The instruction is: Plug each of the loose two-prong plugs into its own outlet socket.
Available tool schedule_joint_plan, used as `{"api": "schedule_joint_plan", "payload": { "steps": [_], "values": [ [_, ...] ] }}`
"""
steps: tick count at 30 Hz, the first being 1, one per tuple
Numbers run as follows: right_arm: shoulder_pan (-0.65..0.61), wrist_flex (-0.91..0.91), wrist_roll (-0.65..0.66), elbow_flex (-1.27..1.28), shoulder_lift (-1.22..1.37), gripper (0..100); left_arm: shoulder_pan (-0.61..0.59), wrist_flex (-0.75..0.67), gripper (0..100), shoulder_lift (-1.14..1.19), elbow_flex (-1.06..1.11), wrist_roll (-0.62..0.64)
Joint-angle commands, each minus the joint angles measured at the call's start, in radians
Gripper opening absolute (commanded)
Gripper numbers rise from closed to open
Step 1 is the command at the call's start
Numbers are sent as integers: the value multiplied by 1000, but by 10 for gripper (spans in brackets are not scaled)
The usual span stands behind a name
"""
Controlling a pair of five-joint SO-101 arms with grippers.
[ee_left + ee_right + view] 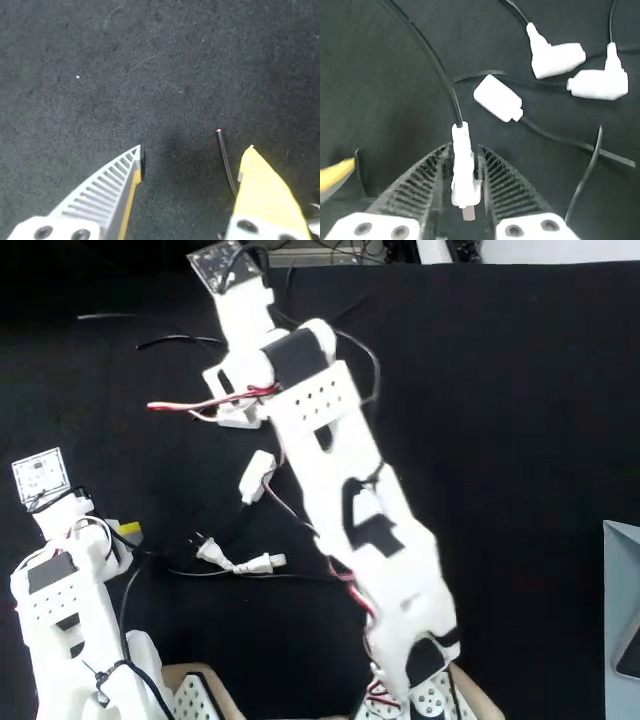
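one white plug [462, 175] is clamped in the right claw [464, 147]; the left claw [195, 148] gapes over black cloth [100, 60].

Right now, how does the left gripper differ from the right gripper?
The left gripper is open and holds nothing; the right gripper is shut on a white plug. The left gripper has one yellow finger; the right gripper's fingers look dark. Other white plugs lie ahead of the right gripper; a thin wire end lies by the left gripper. Both hang over black cloth.
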Motion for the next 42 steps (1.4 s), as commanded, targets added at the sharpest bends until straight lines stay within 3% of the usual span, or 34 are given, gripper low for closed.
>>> {"api": "schedule_joint_plan", "payload": {
  "steps": [1, 6, 14, 18, 21, 35, 42],
  "values": [
    [-8, 31, -14, 246, -205, 11, -7, -21, 310, -18, -5, 5],
    [-8, -138, -48, 607, -380, 11, -5, -21, 310, -18, -5, 5],
    [-12, -842, -44, 1208, -526, 11, -8, -21, 310, -18, -5, 5],
    [-9, -1181, -46, 1395, -492, 11, -8, -21, 310, -18, -5, 5],
    [-12, -1320, -48, 1448, -444, 11, -8, -21, 310, -18, -5, 5],
    [-18, -1355, -37, 1547, -381, 11, -8, -21, 310, -18, -5, 5],
    [57, -1189, 21, 1632, -615, 11, -7, -21, 310, -18, -5, 5]
  ]
}}
